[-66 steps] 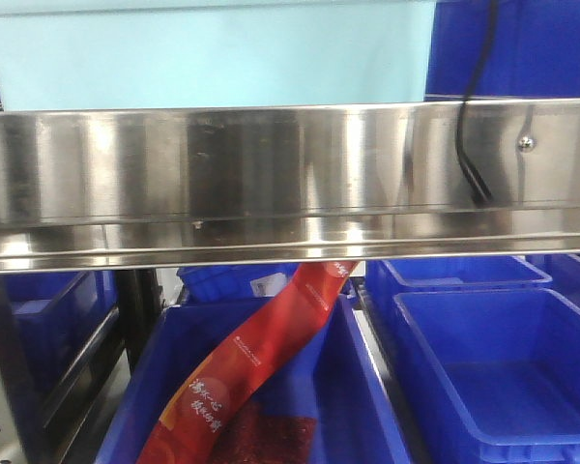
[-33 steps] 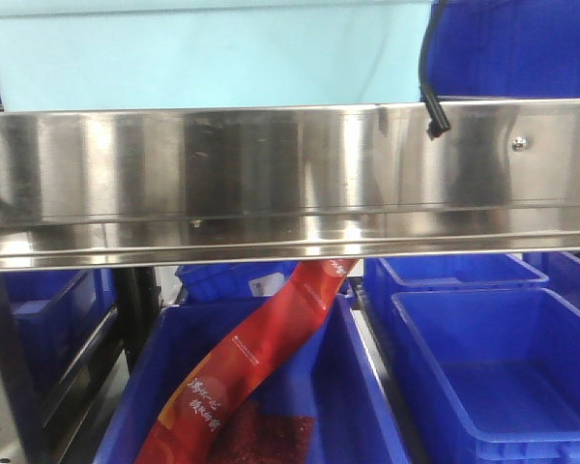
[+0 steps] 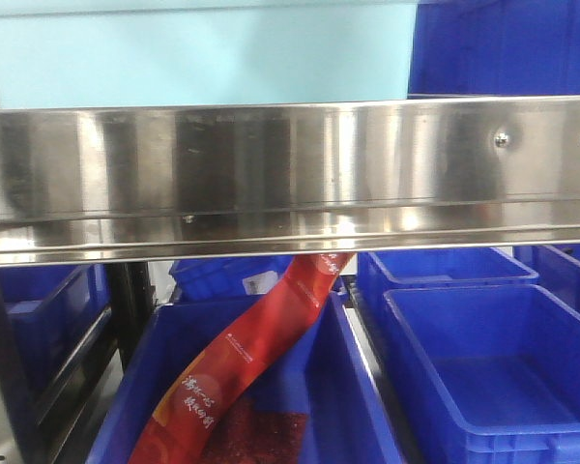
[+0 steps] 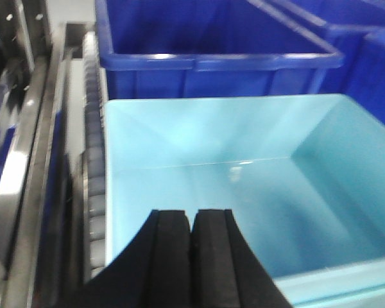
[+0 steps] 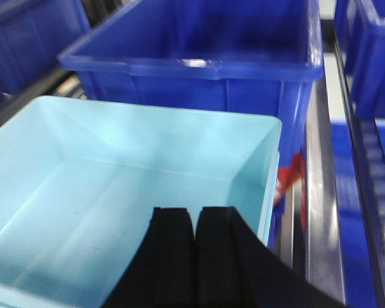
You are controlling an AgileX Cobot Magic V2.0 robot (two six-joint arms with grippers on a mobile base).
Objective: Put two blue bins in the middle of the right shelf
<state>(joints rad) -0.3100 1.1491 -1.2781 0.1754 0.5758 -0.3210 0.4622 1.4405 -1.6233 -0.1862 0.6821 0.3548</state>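
A light blue bin [image 3: 193,53] sits on the right shelf middle, just behind its broad shiny steel rail [image 3: 290,174]. A dark blue bin [image 3: 503,48] stands behind it to the right. In the left wrist view my left gripper [image 4: 191,218] hangs over the light blue bin [image 4: 231,186], shut with nothing between its fingers. The dark blue bin [image 4: 212,38] is right behind. My right gripper [image 5: 194,215] is also shut and empty, above the light blue bin's [image 5: 115,192] right part, with the dark blue bin [image 5: 199,38] beyond.
Below the rail a dark blue bin [image 3: 338,387] holds a red bag [image 3: 251,367], and an empty one [image 3: 483,367] sits to its right. A roller track [image 4: 93,160] runs along the light bin's left side. More blue bins stand at the far right [image 5: 372,51].
The black cable that hung at the upper right has risen out of the front view. The whole scene has slid slightly left, bringing a second rail screw into sight.
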